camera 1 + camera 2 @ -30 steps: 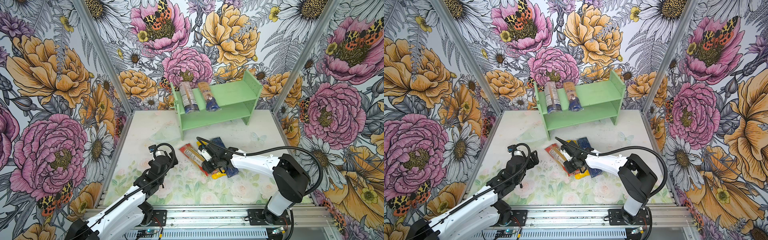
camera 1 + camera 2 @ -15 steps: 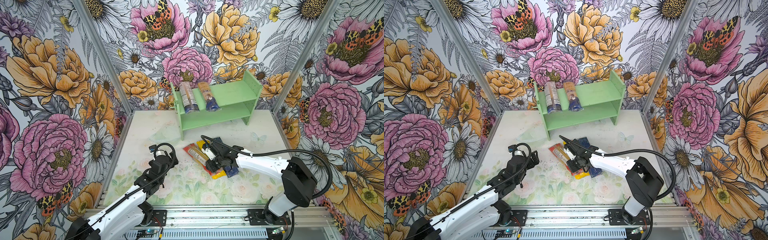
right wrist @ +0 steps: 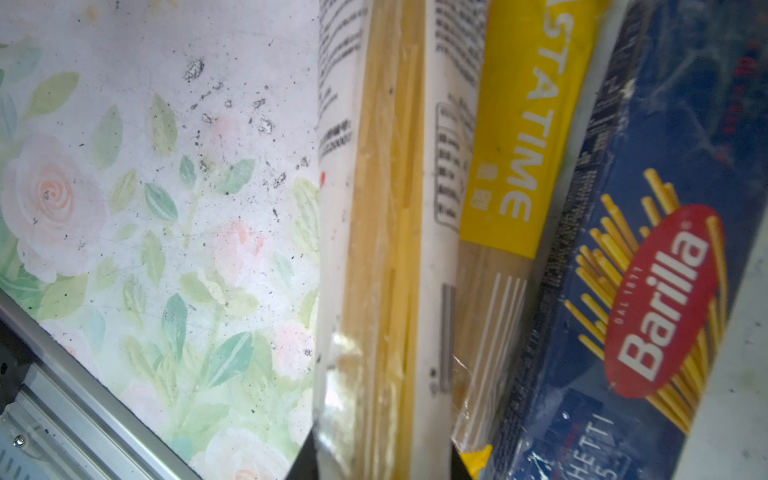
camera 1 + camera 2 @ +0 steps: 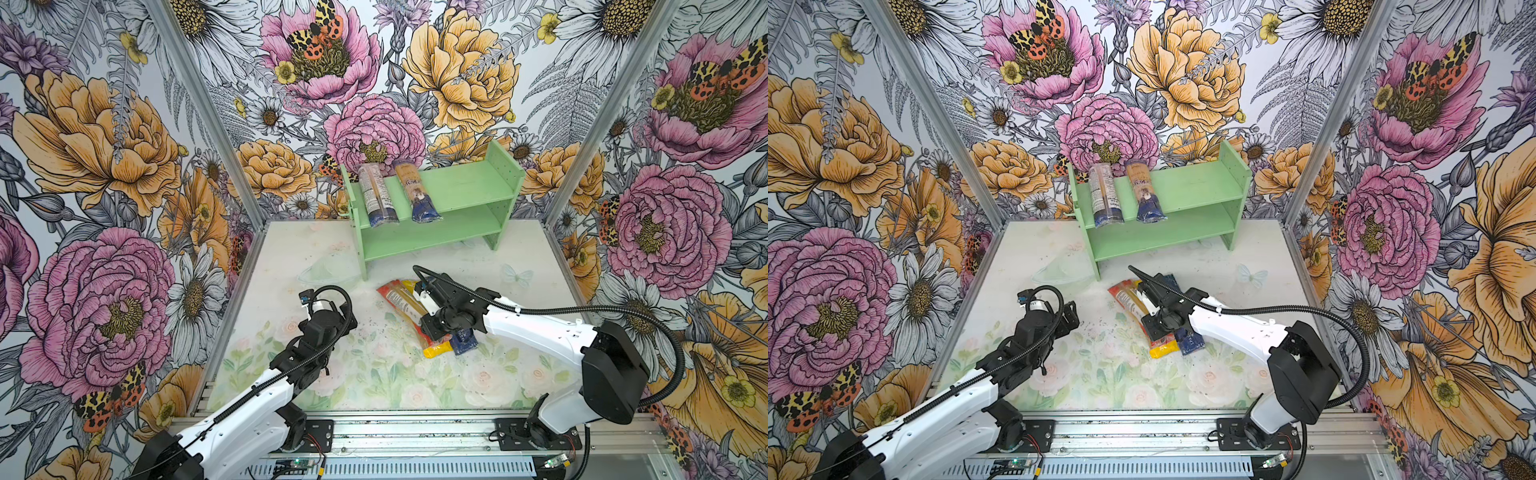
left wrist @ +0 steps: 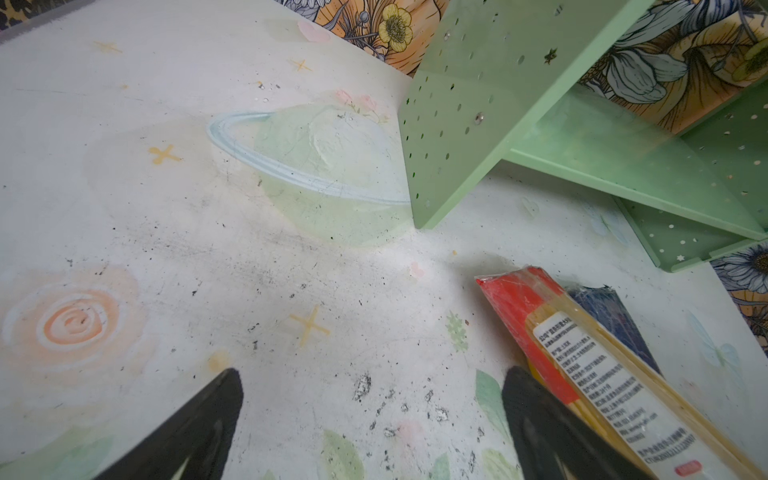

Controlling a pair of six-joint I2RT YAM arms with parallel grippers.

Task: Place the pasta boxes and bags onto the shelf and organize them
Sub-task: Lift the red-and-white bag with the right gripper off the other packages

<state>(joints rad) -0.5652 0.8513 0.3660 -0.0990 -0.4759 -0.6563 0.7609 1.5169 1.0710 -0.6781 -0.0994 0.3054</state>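
The mint-green shelf (image 4: 469, 195) stands at the back, with two clear bags with dark-blue ends (image 4: 376, 195) (image 4: 417, 193) lying across its top tier. On the mat in front lie a yellow bag (image 4: 438, 349) and a dark blue Barilla box (image 4: 463, 343), side by side, with a red-ended bag held above the mat. My right gripper (image 3: 380, 461) is shut on the red-ended bag (image 3: 386, 249) near its middle, with the yellow bag (image 3: 523, 124) and the box (image 3: 665, 291) right beside it. My left gripper (image 5: 374, 374) hangs open over bare mat, just left of the red-ended bag (image 5: 582, 365).
Floral walls close in the mat on three sides. The metal rail (image 4: 415, 428) runs along the front edge. The shelf's pegholed side panel (image 5: 457, 104) stands a short way beyond the left gripper. The lower tier (image 4: 428, 237) holds nothing.
The right gripper has shifted a little to the right with the red-ended bag, and its arm has swung outward. The left arm has not moved.
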